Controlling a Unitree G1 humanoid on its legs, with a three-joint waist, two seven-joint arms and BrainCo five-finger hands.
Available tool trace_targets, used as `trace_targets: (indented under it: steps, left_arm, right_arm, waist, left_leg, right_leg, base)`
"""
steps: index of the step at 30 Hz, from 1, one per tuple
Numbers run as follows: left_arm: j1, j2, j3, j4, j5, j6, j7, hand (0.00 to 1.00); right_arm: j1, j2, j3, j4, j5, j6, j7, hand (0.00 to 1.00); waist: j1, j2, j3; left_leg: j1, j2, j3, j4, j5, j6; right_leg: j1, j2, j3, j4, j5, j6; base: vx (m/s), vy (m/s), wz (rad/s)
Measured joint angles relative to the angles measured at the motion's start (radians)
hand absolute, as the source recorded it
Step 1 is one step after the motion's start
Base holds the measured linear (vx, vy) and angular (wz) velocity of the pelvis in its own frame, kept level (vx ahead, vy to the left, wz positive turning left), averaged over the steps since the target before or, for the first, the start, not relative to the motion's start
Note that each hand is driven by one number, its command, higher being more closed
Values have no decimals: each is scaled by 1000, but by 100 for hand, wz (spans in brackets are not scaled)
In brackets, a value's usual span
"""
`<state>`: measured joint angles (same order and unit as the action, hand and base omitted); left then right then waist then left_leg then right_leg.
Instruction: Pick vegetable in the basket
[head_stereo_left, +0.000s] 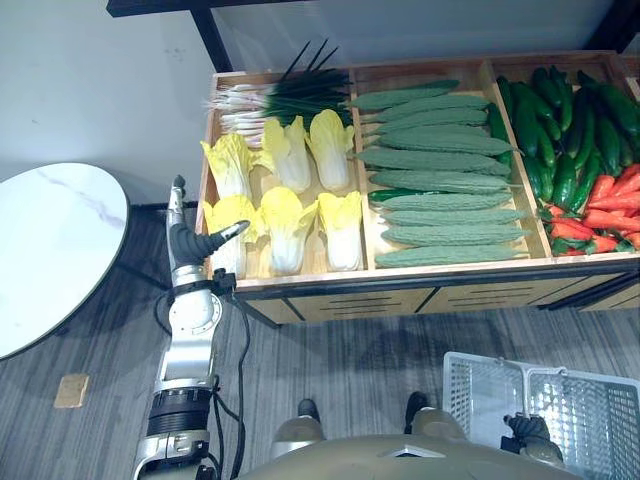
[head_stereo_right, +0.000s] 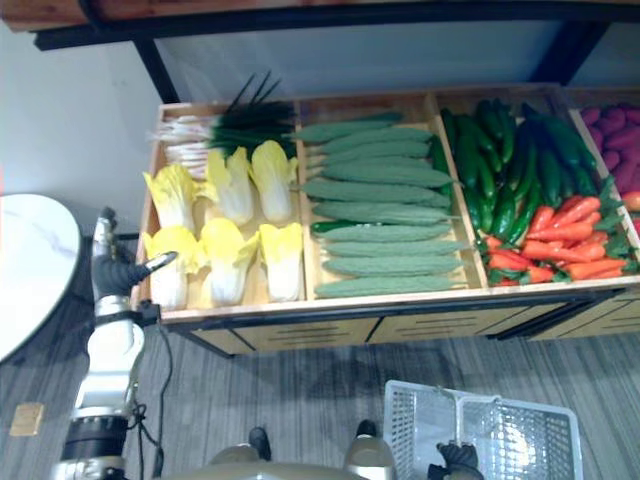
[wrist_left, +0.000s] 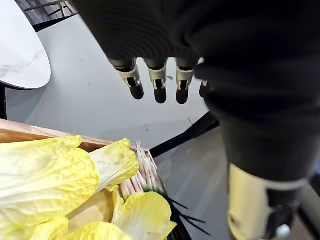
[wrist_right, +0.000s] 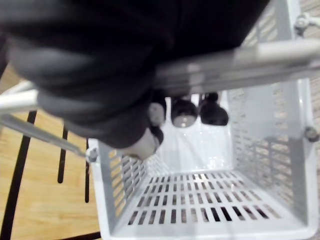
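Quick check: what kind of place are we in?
Likely a grocery produce section, or a mock-up: a wooden stand sorted into cabbages, gourds and cucumbers, plus a white basket.

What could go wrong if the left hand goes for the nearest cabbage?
The open left hand sits at the front left corner of the crate; its fingers may catch the wooden rim. The cabbages lie packed and touching, so pulling one may drag a neighbour out. The right hand holds the basket by its handle far to the right: a long carry that risks a drop.
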<state>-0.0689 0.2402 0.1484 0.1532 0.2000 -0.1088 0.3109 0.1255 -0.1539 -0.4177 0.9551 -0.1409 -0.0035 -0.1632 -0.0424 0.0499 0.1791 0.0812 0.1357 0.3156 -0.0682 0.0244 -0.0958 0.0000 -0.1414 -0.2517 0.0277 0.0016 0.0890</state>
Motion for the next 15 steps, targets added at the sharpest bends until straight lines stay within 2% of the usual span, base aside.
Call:
trace_targets:
  steps: [5,8,10,13,15]
  left_arm:
    - [-103,0,-1,158,19,54,1,0]
    - [-193,17,0,231,19,64,3,0]
    - [-308,63,-1,307,19,81,14,0]
    - [-435,126,-2,351,29,82,50,0]
    - [-509,171,-6,393,29,83,64,0]
  right_arm:
    - [-64,-18,2,-43,0,13,-12,100]
    - [-104,-28,1,-43,5,15,-27,100]
    - [-157,-36,2,-43,13,15,-41,100]
    - [-214,-61,7,-46,26,15,-60,100]
    - [-244,-72,24,-50,40,14,-81,100]
  waist:
    - [-5,5,77]
    - [-5,-1,118]
    - [-7,-12,169]
    - [-5,-20,228]
    - [-6,-20,244]
  left_leg:
    - [-67,2,28,1,26,-1]
    - [-102,2,33,2,38,-3]
    - [-142,2,34,2,56,1]
    - [-191,2,36,2,76,11]
    - [-222,2,36,1,84,11]
  right_leg:
    - [-87,3,34,3,34,-1]
    - [-131,3,47,14,50,-9]
    - [-182,2,58,32,58,-10]
    - [-237,0,68,43,76,-19]
    - [-270,0,71,42,83,-19]
  base:
    - [-133,-6,-18]
    - [-84,-10,-8]
    - [-93,-12,-4]
    - [-57,-11,-2]
    - [-16,-5,0]
